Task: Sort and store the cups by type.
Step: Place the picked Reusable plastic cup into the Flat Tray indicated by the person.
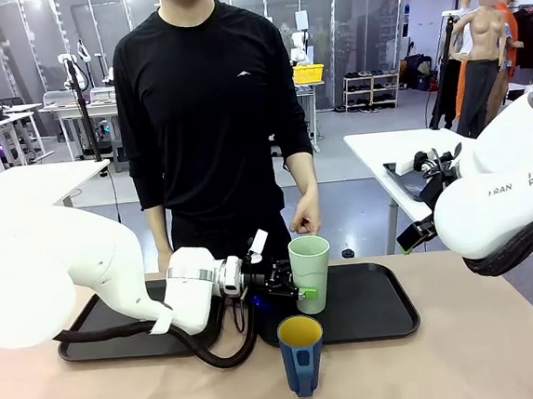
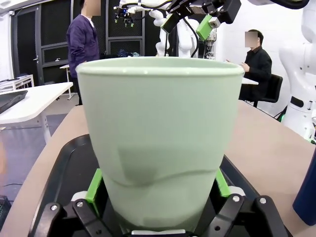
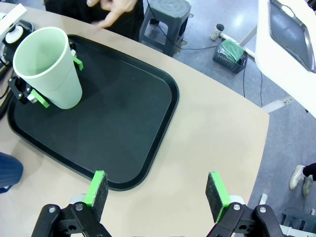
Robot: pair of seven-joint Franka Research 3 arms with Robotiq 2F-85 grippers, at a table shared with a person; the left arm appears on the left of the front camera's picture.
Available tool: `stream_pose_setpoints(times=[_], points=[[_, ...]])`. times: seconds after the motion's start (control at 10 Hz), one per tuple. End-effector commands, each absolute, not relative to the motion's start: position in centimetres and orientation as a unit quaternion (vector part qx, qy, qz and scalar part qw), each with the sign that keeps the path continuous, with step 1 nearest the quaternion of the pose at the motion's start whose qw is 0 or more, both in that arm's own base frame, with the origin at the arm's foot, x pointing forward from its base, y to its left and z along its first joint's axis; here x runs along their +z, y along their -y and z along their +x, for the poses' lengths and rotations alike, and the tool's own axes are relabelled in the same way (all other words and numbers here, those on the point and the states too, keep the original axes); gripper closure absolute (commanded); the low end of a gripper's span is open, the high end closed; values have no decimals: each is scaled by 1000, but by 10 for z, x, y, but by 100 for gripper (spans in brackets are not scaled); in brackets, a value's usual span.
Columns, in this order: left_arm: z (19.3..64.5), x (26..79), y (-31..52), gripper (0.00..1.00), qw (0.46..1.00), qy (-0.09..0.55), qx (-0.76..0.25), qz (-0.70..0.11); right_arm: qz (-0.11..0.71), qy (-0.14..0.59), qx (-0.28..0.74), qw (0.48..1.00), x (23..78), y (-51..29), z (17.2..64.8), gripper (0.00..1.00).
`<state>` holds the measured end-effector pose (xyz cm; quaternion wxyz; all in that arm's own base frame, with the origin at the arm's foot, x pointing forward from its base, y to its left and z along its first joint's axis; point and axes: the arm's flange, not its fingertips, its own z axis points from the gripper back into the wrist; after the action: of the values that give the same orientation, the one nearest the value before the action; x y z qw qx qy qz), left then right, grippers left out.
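Observation:
The pale mint-green tumbler stands upright on the right black tray. My left gripper reaches in from the left, open, with a green pad on either side of the tumbler's lower half. In the left wrist view the tumbler stands between the fingers. The dark blue mug, yellow inside, stands on the table in front of the trays, handle towards me. My right gripper is open and holds nothing, above the table beside the tray, apart from the tumbler.
A second black tray lies to the left, partly under my left arm. A person in black stands at the far side, one hand hanging just behind the tumbler. The table to the right of the right tray is bare.

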<state>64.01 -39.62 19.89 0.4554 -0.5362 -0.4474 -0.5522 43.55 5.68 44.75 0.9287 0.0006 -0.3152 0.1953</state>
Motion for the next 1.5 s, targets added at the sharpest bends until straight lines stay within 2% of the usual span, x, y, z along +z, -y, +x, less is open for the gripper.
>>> stream_pose_setpoints(times=[0.0, 1.0, 1.4], points=[[637, 207, 386, 0, 475, 448, -545, -526, 3, 316, 194, 929, 446, -56, 435, 0], [601, 228, 311, 0, 505, 464, -548, -479, 3, 316, 194, 929, 446, -56, 435, 0], [565, 262, 267, 0, 512, 469, -565, -446, 3, 316, 194, 929, 446, -56, 435, 0]])
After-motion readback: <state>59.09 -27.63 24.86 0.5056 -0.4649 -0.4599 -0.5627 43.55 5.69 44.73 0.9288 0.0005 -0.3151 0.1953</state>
